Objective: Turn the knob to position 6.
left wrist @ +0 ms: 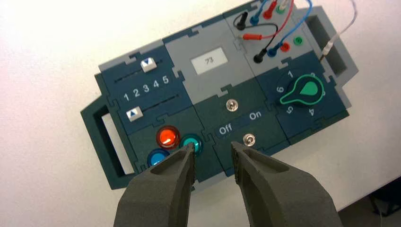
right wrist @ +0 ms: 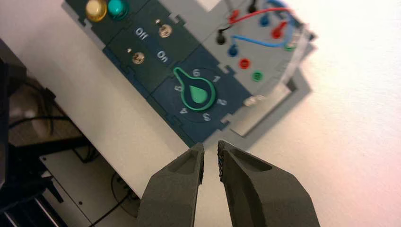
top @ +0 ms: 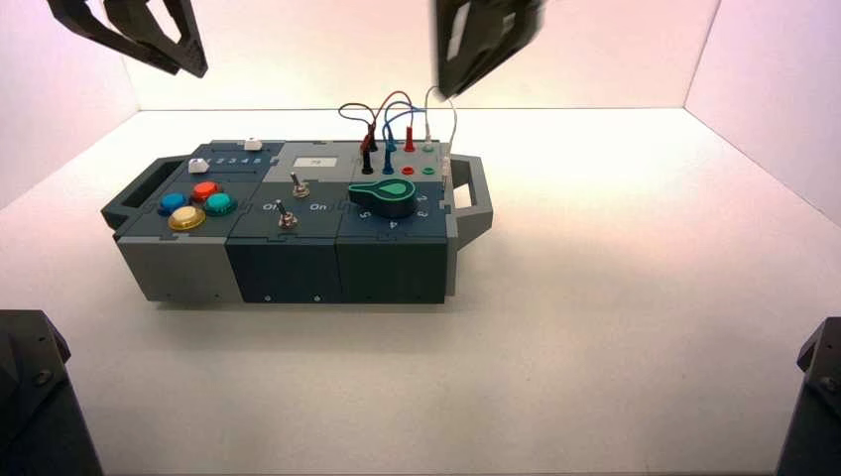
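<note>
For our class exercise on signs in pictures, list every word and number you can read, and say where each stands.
"1 2 3 4 5": between the two white sliders
"73": white label on the grey panel
"Off", "On": between the toggle switches
"1", "2", "3", "4", "5", "6": around the green knob

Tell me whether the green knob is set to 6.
Not quite: the knob has its pointed tip between 5 and 6.

Knob (top: 387, 198) right (buttons (top: 186, 216) left).
</note>
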